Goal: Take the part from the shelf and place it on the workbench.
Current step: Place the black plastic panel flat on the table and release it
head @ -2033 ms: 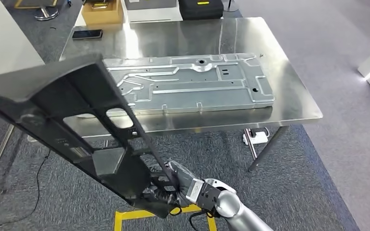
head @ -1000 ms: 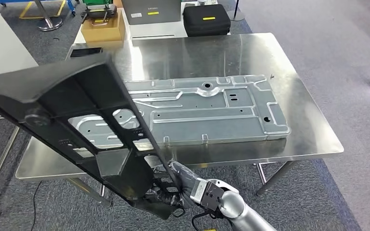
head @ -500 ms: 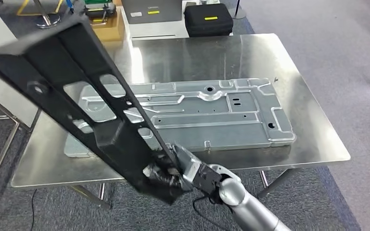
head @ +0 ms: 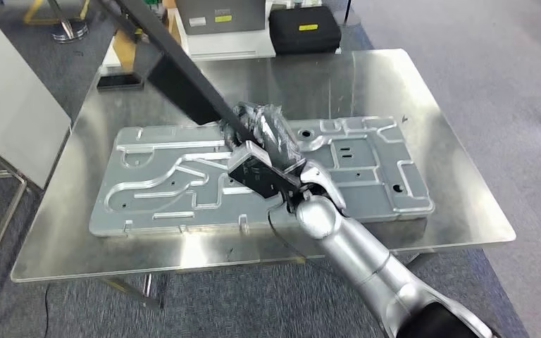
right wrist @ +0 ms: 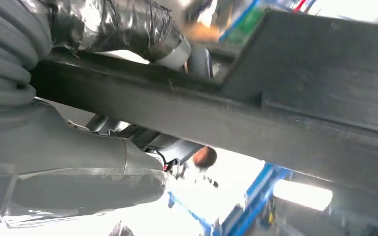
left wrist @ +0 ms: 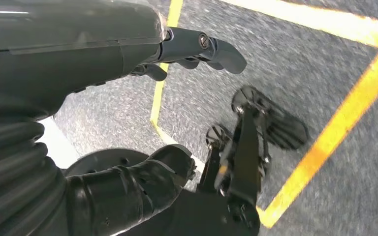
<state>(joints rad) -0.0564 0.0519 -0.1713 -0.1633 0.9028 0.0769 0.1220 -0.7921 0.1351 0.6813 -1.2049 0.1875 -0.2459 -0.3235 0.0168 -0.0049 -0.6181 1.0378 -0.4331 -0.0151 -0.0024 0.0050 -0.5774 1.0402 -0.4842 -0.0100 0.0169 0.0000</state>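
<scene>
Right hand [head: 264, 134] gripping the long black frame part [head: 176, 67] near its end — needing slow lowering, flat, onto the steel workbench [head: 458, 204] beside the stamped metal panel [head: 366, 169].

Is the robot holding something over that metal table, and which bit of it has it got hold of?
Yes. Its right hand grips a long black part by its near, lower end, above the silver plate. The left hand holds nothing.

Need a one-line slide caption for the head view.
Right hand holds long black plastic frame part above steel workbench.
</scene>
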